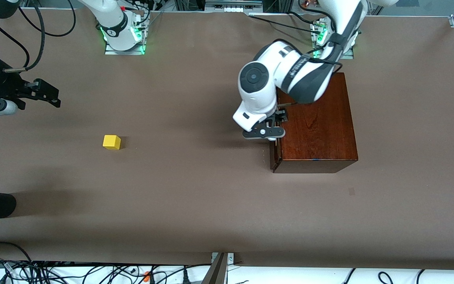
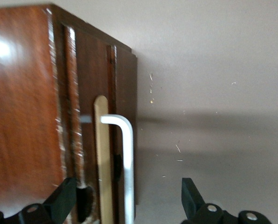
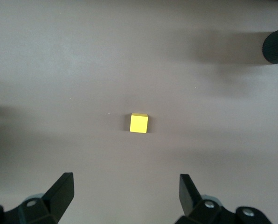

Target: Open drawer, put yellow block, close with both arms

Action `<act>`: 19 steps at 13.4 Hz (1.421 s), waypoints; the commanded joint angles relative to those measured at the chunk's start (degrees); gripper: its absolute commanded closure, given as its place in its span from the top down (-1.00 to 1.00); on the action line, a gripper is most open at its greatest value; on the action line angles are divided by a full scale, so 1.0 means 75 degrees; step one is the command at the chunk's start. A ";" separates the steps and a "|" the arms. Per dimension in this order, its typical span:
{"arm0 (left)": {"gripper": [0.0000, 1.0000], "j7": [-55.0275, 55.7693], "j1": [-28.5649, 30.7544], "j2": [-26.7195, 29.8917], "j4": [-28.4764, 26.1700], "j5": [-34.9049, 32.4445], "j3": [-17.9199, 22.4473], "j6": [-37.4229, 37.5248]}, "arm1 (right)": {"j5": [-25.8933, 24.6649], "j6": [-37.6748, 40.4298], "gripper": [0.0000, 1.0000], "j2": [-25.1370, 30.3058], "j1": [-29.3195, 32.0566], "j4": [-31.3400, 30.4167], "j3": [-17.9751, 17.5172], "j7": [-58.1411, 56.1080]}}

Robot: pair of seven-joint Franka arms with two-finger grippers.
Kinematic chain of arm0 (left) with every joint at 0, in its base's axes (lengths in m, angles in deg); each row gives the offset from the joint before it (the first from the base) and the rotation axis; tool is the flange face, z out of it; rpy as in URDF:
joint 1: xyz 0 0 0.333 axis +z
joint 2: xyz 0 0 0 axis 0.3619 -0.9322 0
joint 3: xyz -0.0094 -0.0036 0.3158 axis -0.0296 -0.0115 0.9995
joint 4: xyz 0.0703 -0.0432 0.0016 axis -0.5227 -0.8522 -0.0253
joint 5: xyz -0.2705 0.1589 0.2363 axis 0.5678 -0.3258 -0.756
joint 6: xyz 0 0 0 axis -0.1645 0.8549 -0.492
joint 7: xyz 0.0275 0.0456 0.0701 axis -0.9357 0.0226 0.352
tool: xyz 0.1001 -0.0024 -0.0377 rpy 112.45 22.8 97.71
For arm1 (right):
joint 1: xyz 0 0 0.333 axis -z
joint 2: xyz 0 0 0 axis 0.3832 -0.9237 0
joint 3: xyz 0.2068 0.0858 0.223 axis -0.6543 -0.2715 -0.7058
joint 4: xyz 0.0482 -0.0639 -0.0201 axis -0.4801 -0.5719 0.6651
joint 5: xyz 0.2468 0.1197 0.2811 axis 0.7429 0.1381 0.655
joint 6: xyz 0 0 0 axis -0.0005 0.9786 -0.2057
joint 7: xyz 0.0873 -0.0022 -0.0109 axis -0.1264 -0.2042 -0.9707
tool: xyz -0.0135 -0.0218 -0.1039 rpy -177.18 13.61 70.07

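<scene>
Overhead, two white robot arms are working at a brown table (image 1: 195, 197), and the task is only just starting. Toward the left arm's end of the table, a dark reddish-brown wooden box (image 1: 317, 122) is sitting with its drawer (image 2: 122, 93) shut or all but shut, so opening it is yet to be done. The left gripper (image 1: 268, 132) is hanging at the drawer front, and in its wrist view its two black fingers (image 2: 62, 200) are standing wide apart, straddling the white U-shaped handle (image 2: 127, 158) without clamping it. The yellow block (image 1: 112, 142) is resting alone on the bare table toward the right arm's end, well apart from the box and touched by nothing. The right gripper (image 1: 47, 94) is hovering over the table near that end, its fingers spread apart and holding nothing, its wrist camera looking down on the block. Judging from this, every step is remaining: pulling the drawer out, lifting the block, placing it inside, and pushing the drawer closed with both arms
</scene>
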 commanded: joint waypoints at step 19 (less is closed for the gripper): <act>1.00 0.1072 -0.0477 -0.0670 -0.0521 -0.0944 0.0082 -0.1039 | -0.0088 0.0398 1.00 -0.0958 -0.0178 -0.0156 -0.0256 -0.0039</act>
